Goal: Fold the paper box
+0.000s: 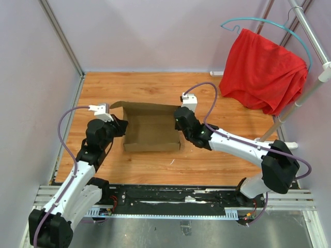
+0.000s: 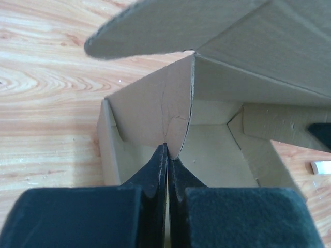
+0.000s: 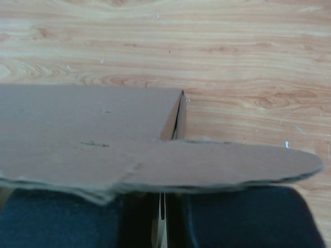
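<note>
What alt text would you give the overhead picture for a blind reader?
Two robot arms grip a half-folded brown paper box between them on a wooden table, the left gripper pinching its left wall, the right gripper its right wall. A red cloth hangs on a hanger at the back right.

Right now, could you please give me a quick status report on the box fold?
Left gripper shut on left wall of paper box. Right gripper shut on its right wall, tips under a flap. Box half formed, lid open. Red cloth hangs clear.

Paper box [image 1: 152, 130] on wooden table [image 1: 155, 87]
</note>
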{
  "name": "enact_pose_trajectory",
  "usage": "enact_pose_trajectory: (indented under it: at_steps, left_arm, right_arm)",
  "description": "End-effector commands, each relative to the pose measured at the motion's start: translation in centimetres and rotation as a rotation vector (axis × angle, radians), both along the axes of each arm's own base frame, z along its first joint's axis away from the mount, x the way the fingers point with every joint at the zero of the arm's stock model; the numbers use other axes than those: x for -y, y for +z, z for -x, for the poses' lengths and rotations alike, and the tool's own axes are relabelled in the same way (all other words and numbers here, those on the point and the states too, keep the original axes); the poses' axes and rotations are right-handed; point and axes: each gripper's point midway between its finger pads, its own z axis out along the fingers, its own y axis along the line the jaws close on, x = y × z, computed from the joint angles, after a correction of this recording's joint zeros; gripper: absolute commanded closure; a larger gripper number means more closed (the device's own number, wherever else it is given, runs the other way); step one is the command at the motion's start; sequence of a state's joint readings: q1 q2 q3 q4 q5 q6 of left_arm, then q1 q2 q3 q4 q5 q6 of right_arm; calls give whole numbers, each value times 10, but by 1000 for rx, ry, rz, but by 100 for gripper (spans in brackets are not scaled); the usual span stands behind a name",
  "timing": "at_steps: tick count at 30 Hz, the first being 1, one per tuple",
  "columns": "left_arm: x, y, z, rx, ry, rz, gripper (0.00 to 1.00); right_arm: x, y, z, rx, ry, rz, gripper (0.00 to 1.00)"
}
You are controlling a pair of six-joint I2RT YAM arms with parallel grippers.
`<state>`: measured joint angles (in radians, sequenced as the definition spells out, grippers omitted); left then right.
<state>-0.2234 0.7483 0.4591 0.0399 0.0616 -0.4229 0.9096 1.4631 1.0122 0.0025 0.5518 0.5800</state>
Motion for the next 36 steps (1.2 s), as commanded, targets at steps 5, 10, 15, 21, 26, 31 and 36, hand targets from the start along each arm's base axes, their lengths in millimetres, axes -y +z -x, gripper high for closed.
enact_pose_trajectory:
  at_steps: [5, 10, 15, 21, 26, 31, 36]
  left_arm:
    - [14, -12, 15, -56, -72, 25, 84]
    - [14, -6, 23, -41, -77, 45, 67]
    - [13, 14, 35, 3, -87, 64, 59]
    - [4, 33, 53, 29, -34, 125, 58]
    - [-16, 44, 58, 76, 75, 144, 58]
    - [-19, 68, 56, 131, 93, 151, 58]
    - [-15, 86, 48, 150, 70, 133, 58]
  right_arm:
    - [15, -61, 33, -151, 11, 161, 97]
    - [49, -64, 34, -100, -96, 224, 98]
    - [81, -47, 32, -4, -205, 244, 98]
    - [101, -35, 31, 59, -266, 288, 98]
    - [102, -43, 37, 39, -235, 294, 95]
    - [94, -66, 51, -10, -131, 252, 82]
    - [66, -66, 69, 9, 56, 226, 46]
